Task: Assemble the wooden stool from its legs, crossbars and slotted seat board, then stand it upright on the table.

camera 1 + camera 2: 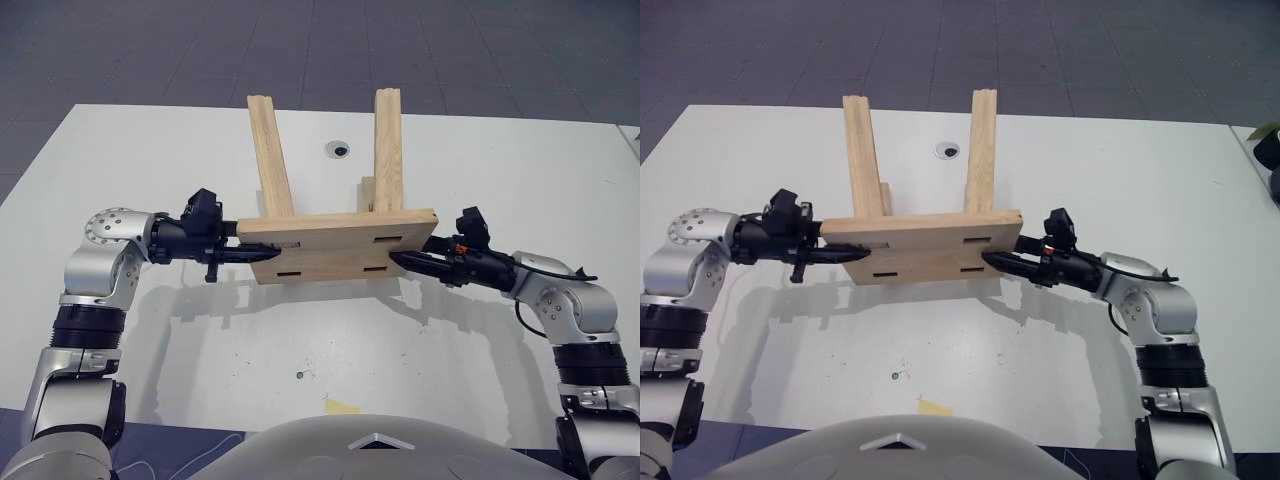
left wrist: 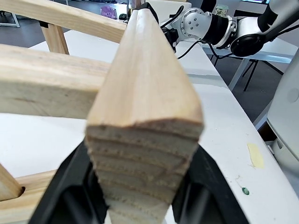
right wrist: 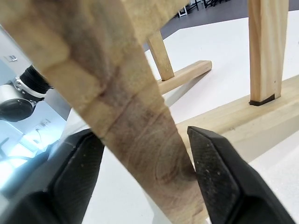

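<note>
Clamping seat board (image 1: pixel 335 243) — both grippers (image 1: pixel 265 253) (image 1: pixel 396 259), seemingly

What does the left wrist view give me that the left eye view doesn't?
Left wrist adds: the seat board end grain up close, clamped between the left gripper fingers. Left eye adds: the board's slots, how the two legs point away from the robot, and a dark round fitting in the table. Shared: board, legs, table, and the right gripper on the board's other end.
</note>
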